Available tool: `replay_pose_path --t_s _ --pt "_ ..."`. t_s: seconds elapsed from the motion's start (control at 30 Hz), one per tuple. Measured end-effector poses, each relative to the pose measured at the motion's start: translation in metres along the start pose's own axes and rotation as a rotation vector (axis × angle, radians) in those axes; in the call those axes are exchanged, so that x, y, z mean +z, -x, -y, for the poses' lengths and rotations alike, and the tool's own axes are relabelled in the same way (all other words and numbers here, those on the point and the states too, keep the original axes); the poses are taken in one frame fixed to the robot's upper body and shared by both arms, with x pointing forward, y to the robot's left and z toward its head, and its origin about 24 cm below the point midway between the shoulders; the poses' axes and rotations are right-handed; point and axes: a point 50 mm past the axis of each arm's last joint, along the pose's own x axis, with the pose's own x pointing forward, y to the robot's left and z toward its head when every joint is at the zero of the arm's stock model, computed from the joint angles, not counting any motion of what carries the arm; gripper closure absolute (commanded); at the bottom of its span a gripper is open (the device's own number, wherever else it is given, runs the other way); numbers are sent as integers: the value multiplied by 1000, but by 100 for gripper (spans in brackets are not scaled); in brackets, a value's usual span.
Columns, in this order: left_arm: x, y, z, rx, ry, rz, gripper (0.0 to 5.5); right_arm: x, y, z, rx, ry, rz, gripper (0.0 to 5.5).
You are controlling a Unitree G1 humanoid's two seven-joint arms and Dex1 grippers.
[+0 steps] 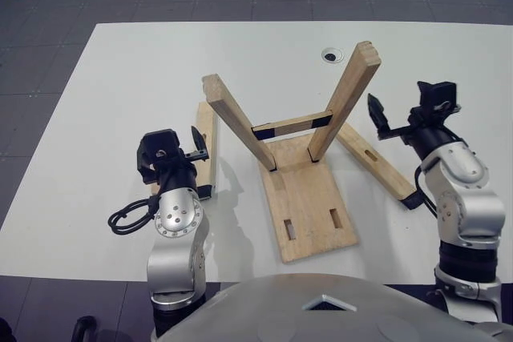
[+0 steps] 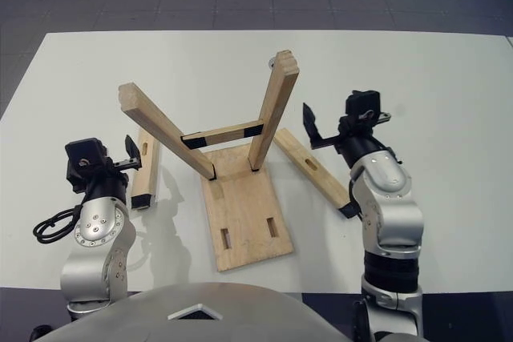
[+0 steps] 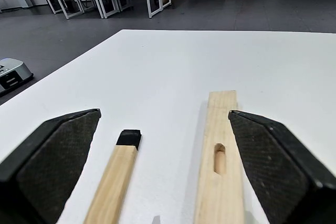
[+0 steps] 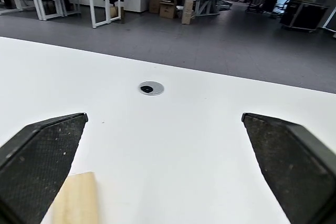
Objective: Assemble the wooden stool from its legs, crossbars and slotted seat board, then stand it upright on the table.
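The left gripper (image 3: pixel 164 115) hangs with its fingers wide apart over two loose parts. A pale wooden leg with an oval slot (image 3: pixel 221 129) lies by one finger, and a black-tipped wooden crossbar (image 3: pixel 113 182) lies nearer the gap. Both run 12-to-6 on the white table (image 1: pixel 120 78). The right gripper (image 4: pixel 164 116), likewise spread, has a second loose slotted leg (image 1: pixel 373 162) at its 7 o'clock, lying 10-to-4 beside the flat wooden seat board (image 1: pixel 317 206).
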Motion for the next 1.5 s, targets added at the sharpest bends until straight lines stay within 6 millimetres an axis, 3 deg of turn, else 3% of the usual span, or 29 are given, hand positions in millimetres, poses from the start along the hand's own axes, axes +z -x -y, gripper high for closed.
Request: replay_pose_path --t_s 0.13,0.23,0.33,0.43,0.47,0.57,0.87,1.23,1.4,1.5 --pt "1 -13 -25 82 -20 14 98 0 2 19 -76 11 1 0" --pt "4 -15 -24 61 -21 26 98 -1 2 19 -95 35 -7 0" --pt "9 -5 8 -78 7 44 98 2 0 -6 -30 64 12 0" --pt "16 16 55 -283 39 68 98 6 6 -54 119 82 46 0" --pt "17 21 61 -296 23 72 98 5 9 -66 146 89 46 0" --pt "16 25 63 -260 -23 82 98 5 16 -72 129 123 45 0" --pt "16 26 67 -249 -82 102 98 -3 24 -75 109 105 10 0" --pt "9 5 72 -299 -95 61 98 -7 35 -79 92 66 -29 0" --pt "10 5 70 -331 -77 55 98 1 32 -63 15 71 8 0" --pt "5 -4 51 -290 -66 27 98 3 34 -50 -61 76 15 0"
